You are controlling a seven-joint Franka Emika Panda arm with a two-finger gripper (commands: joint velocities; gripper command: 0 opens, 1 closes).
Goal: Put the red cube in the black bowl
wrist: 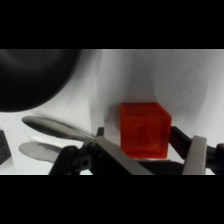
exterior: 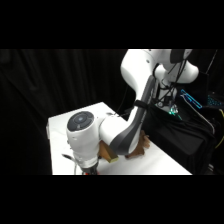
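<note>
Between our fingers [wrist: 196, 152], which stand spread on either side of it without yet pinching, sits the red cube [wrist: 145, 130]; we judge the grasp is in hand, so next we close, lift, and carry it to the black bowl [wrist: 35, 75] beyond.

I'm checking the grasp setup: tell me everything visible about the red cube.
The red cube is a small, bright red-orange block with crisp edges and a faint embossed mark on its facing side. It sits upright on the white table, between the pincer fingers, right of the black bowl. Contact cannot be told.
</note>
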